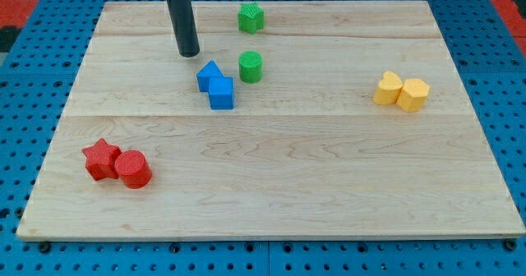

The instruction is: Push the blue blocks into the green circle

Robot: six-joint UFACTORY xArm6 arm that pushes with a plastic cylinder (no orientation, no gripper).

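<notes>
Two blue blocks touch each other left of the board's middle: a blue triangular block (209,75) and a blue cube (221,94) just below and right of it. The green circle block (251,66) stands just right of the blue pair, a small gap apart. My tip (190,52) rests on the board up and left of the blue triangular block, close to it but apart. The rod rises out of the view's top.
A green star-like block (251,17) sits near the top edge. A yellow heart and a yellow hexagon block touch at the right. A red star (102,158) and a red cylinder (132,168) touch at the lower left. The wooden board (288,186) lies on a blue pegboard.
</notes>
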